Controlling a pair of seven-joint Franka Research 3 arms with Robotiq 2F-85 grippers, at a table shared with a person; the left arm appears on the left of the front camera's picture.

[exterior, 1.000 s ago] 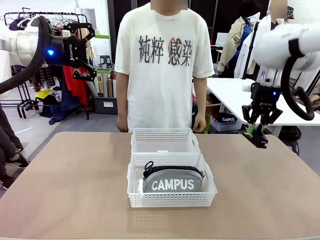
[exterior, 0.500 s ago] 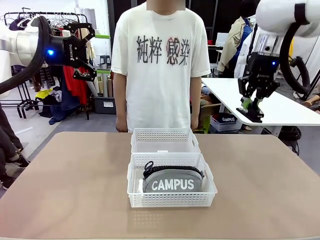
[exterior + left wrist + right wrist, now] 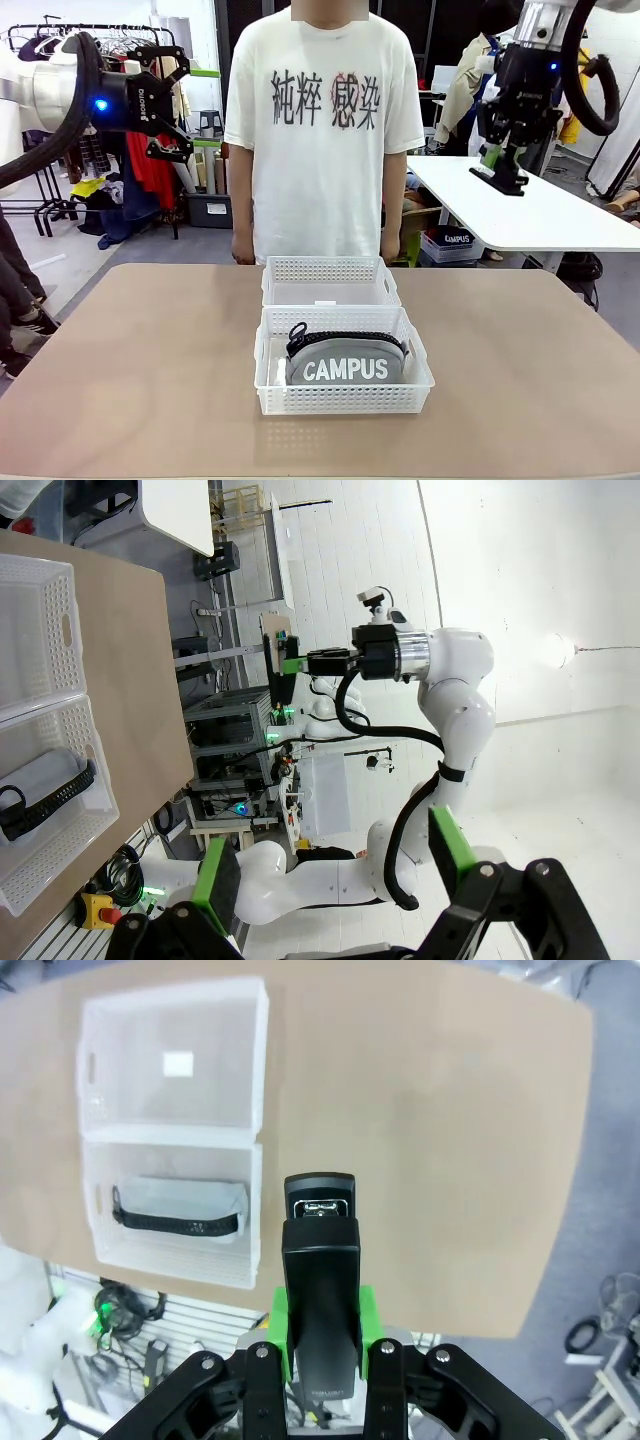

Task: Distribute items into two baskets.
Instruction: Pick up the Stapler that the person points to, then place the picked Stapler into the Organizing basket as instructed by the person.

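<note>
My right hand (image 3: 503,165) is clamped on the black stapler (image 3: 497,180). In my right wrist view the stapler sits between my green pads (image 3: 362,1320) and points out toward 12 o'clock, its metal mouth at the far tip. In the front view this hand hangs high in the air at about 2 o'clock from the baskets, well above the bench (image 3: 150,380) and well apart from everything on it.

My left hand (image 3: 178,102) is raised at about 10 o'clock, its two fingers spread wide apart with nothing between them. It is also well clear of the bench.

Two white lattice baskets sit touching at the middle of the bench. The far basket (image 3: 330,270) is at 12 o'clock of the near basket (image 3: 340,400). The grey pouch (image 3: 345,365), printed "CAMPUS" in white, lies inside the near basket with its black zipper along the top edge. The far basket has a small white patch on its floor.

A person (image 3: 320,150) in a white T-shirt stands at the far edge of the bench, just behind the far basket, arms hanging down.
</note>
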